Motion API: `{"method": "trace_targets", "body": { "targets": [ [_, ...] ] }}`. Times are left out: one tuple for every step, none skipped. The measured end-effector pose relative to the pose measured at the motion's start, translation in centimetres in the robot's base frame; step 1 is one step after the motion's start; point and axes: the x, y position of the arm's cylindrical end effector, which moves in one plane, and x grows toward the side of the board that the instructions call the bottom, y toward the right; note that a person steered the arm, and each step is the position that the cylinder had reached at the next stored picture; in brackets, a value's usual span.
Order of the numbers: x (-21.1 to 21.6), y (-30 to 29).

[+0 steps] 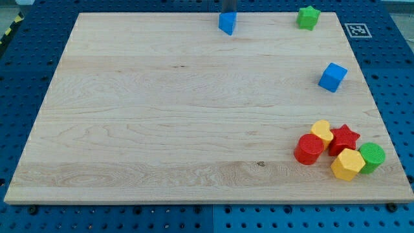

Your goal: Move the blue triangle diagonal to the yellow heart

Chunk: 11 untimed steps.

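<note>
The blue triangle (227, 23) sits near the top edge of the wooden board (162, 110), a little right of centre. My tip (229, 11) shows as a short dark rod at the view's top, right behind the blue triangle and touching or almost touching it. The yellow heart (321, 131) lies far away at the view's lower right, in a tight cluster of blocks.
Around the heart are a red cylinder (308, 149), a red star (345, 138), a yellow hexagon (347, 164) and a green cylinder (372, 158). A blue cube (332, 77) lies at the right side. A green star (308, 17) is at the top right.
</note>
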Motion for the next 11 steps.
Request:
{"method": "trace_targets", "body": {
  "targets": [
    [1.2,1.1],
    [2.1,1.1],
    [3.2,0.8],
    [4.4,-0.7],
    [5.5,-2.1],
    [6.6,-1.1],
    [7.5,-0.7],
    [7.9,-0.9],
    [7.9,-2.3],
    [8.9,-3.2],
    [10.8,-3.2]
  ]
}}
